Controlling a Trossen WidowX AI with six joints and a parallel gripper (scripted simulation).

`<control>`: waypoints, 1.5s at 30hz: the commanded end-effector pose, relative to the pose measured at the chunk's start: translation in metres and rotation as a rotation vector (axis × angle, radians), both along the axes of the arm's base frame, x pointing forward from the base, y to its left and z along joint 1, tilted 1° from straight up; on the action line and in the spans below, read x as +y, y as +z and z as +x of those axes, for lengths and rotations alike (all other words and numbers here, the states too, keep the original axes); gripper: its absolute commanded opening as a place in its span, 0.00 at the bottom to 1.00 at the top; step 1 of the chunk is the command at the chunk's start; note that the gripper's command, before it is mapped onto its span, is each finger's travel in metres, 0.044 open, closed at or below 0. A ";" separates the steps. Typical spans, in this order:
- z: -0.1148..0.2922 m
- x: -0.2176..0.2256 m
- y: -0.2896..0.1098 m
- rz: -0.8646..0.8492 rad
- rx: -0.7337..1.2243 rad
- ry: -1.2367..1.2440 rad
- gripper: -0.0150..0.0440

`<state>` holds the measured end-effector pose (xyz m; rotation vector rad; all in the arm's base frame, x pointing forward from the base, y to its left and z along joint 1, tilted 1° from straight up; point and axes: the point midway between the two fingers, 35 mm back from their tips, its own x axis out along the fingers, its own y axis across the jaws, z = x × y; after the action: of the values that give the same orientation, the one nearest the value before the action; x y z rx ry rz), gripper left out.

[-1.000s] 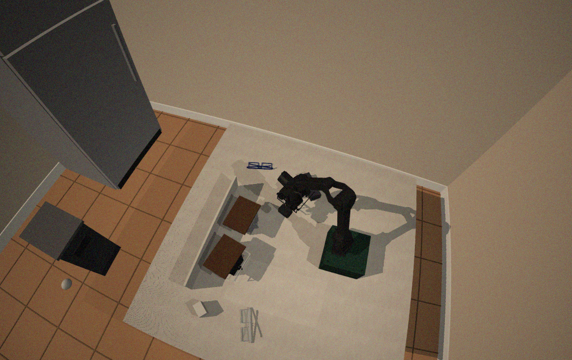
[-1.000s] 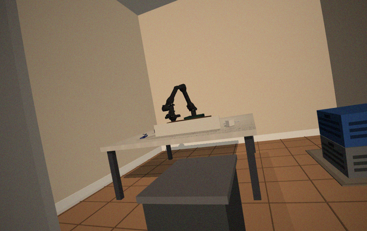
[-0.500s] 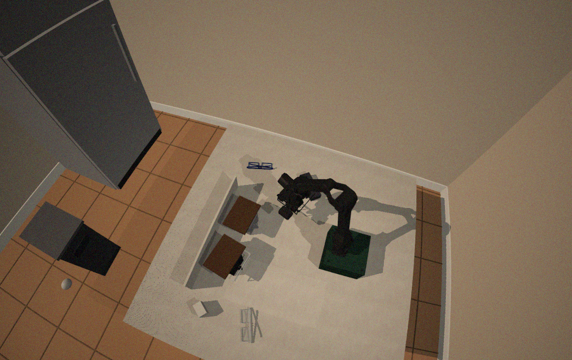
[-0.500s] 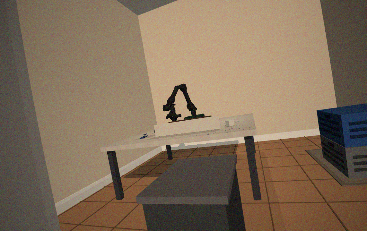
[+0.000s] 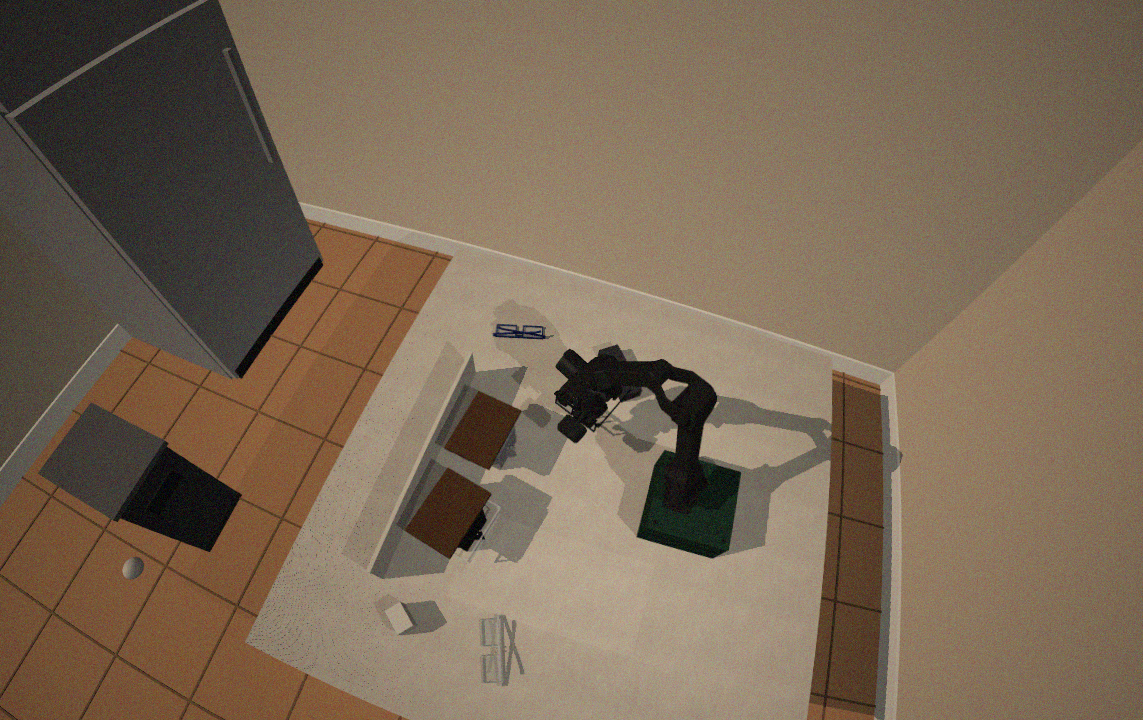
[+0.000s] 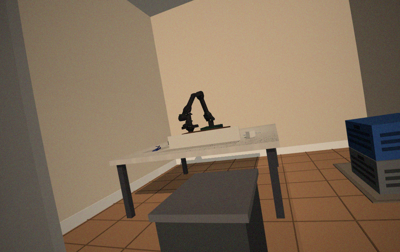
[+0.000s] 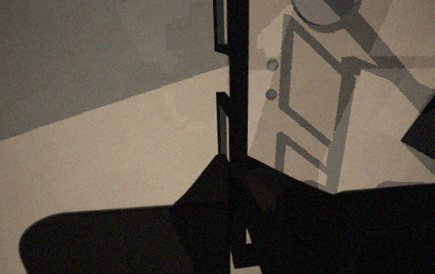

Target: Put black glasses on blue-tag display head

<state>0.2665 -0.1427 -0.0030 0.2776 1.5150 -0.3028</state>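
Observation:
My gripper [image 5: 582, 407] [image 6: 190, 130] [image 7: 229, 163] is shut on the black glasses [image 7: 239, 76], whose front frame stands edge-on as a dark vertical bar in the wrist view. It hangs above the table, to the right of the upper brown board [image 5: 483, 429] in the top view. A second brown board [image 5: 448, 512] is beside it; the boards hide whatever is under them from above. A black shape [image 5: 471, 535] with thin pale frame lines shows at the second board's edge. No blue tag can be made out, and neither display head shows clearly.
Blue glasses [image 5: 519, 332] [image 6: 156, 148] lie near the wall side of the table. Clear grey glasses [image 5: 502, 649] and a small white box [image 5: 398, 617] are at the other end. A long white panel [image 6: 204, 138] stands behind the boards. A round grey disc [image 7: 318, 13] shows in the wrist view.

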 end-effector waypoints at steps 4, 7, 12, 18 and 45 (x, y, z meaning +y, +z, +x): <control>-0.005 0.005 -0.002 0.004 0.004 -0.005 0.25; -0.006 0.006 -0.002 0.004 0.004 -0.005 0.25; -0.008 0.008 -0.002 0.005 0.004 -0.005 0.25; -0.011 0.010 -0.002 0.005 0.004 -0.005 0.25; -0.021 0.016 -0.002 0.005 0.005 -0.005 0.25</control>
<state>0.2477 -0.1279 -0.0042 0.2776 1.5167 -0.3011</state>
